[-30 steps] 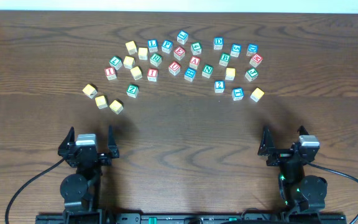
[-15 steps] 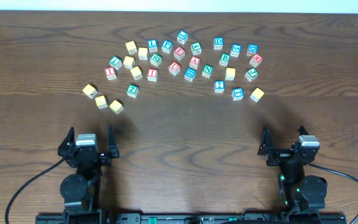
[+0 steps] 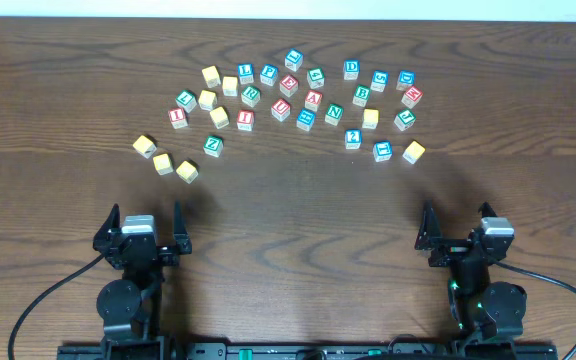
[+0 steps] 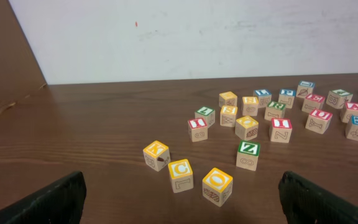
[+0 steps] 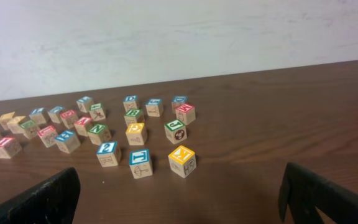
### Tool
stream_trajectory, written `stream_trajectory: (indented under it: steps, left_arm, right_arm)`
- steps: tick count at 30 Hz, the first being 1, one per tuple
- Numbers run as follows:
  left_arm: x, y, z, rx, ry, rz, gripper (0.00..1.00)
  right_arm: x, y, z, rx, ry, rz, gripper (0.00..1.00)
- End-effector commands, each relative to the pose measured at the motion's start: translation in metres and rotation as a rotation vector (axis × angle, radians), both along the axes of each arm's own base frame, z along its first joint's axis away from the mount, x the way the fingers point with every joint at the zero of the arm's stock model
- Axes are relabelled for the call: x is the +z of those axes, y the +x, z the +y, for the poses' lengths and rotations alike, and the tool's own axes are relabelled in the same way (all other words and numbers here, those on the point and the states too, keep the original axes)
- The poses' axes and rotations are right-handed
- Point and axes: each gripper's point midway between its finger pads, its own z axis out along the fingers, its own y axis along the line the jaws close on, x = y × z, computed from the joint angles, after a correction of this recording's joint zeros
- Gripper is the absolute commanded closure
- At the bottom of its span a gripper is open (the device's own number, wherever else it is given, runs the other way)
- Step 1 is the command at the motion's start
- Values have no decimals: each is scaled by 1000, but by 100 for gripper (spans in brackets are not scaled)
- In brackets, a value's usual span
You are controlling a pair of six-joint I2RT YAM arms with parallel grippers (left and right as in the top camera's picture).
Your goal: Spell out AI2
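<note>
Several lettered wooden blocks lie scattered across the far half of the table. The red A block (image 3: 313,99) sits mid-cluster and also shows in the right wrist view (image 5: 82,122). A red I block (image 3: 245,119) lies left of centre and shows in the left wrist view (image 4: 281,129). The blue 2 block (image 3: 353,138) is at the cluster's near right and shows in the right wrist view (image 5: 107,152). My left gripper (image 3: 146,220) (image 4: 179,208) and right gripper (image 3: 456,220) (image 5: 179,202) are both open and empty, near the front edge, well short of the blocks.
Three yellow blocks (image 3: 163,162) lie nearest my left gripper, with K, C and O on top in the left wrist view (image 4: 181,174). A blue block (image 5: 140,162) and a yellow block (image 3: 414,152) lie nearest my right gripper. A white wall stands behind the table.
</note>
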Motion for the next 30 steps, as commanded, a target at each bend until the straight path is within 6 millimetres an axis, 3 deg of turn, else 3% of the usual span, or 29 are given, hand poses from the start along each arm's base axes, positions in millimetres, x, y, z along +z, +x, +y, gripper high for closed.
stream_trajectory:
  steps: [1, 5, 16, 21, 25, 30]
  left_arm:
    - [-14, -1, 0, -1, 3, 47, 2]
    - [-7, -2, 0, -1, 4, 35, 2]
    - [37, 6, -2, -12, -11, 64, 2]
    - [70, 24, -7, -46, -19, 102, 2]
    - [100, 50, -15, -105, -35, 158, 2]
    - [124, 75, -26, -174, -65, 263, 2]
  right_arm:
    - [0, 0, -2, -9, -14, -4, 1]
    - [0, 0, -2, -9, -14, -4, 1]
    - [0, 0, -2, -9, -14, -4, 1]
    - [0, 0, -2, -8, -14, -4, 1]
    - [0, 0, -2, -8, -14, -4, 1]
    - [0, 0, -2, -9, -14, -4, 1]
